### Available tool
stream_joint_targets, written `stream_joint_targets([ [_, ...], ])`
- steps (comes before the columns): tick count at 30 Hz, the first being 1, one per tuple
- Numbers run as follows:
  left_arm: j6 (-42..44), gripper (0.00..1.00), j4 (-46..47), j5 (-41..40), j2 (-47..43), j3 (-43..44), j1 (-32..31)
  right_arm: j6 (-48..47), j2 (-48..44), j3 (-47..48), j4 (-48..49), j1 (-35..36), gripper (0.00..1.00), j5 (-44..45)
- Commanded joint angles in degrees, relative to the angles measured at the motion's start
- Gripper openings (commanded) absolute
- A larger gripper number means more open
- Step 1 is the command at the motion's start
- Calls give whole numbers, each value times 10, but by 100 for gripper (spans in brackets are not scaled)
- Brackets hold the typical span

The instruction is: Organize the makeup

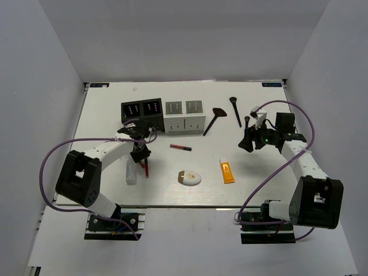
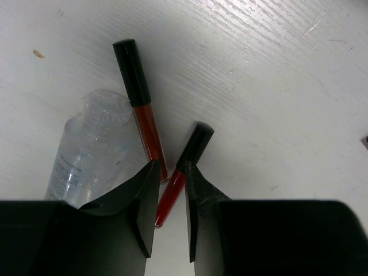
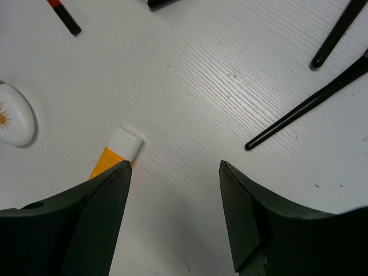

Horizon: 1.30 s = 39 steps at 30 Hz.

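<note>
Left pincer [image 2: 172,172]: nearly closed and low over the table, with its jaws on either side of the red end of a lip stick [image 2: 194,144]. We cannot tell whether they are pinching it.
Right pincer [image 3: 175,172]: wide open and holding nothing, hovering over bare table [image 3: 190,86] just beside the orange tube [image 3: 118,150].
By the left pincer: a second lip stick [image 2: 141,109] lies against a clear bottle [image 2: 86,149] on its side.
Loose elsewhere: a third lip stick [image 1: 180,148], the white compact [image 1: 190,177] and the black brushes [image 1: 236,111].
Boxes: the black box [image 1: 142,109] and white box [image 1: 185,116] stand at the back. We see nothing poking out of their slots.
Progress: barely begun, we judge. Every piece we can see lies outside the boxes.
</note>
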Motion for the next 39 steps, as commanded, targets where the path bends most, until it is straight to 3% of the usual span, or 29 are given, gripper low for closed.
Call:
stream_joint_targets([
  [1,-11,35,2,-18,-13,12,-3,-4,-4,3,13,-3,69,1],
  [17,-28,41,-14,-26,-20,-10,-3,-7,5,4,13,-4,69,8],
  [39,-34,38,23,-20,12,-43,7,-12,2,4,5,-5,69,4],
])
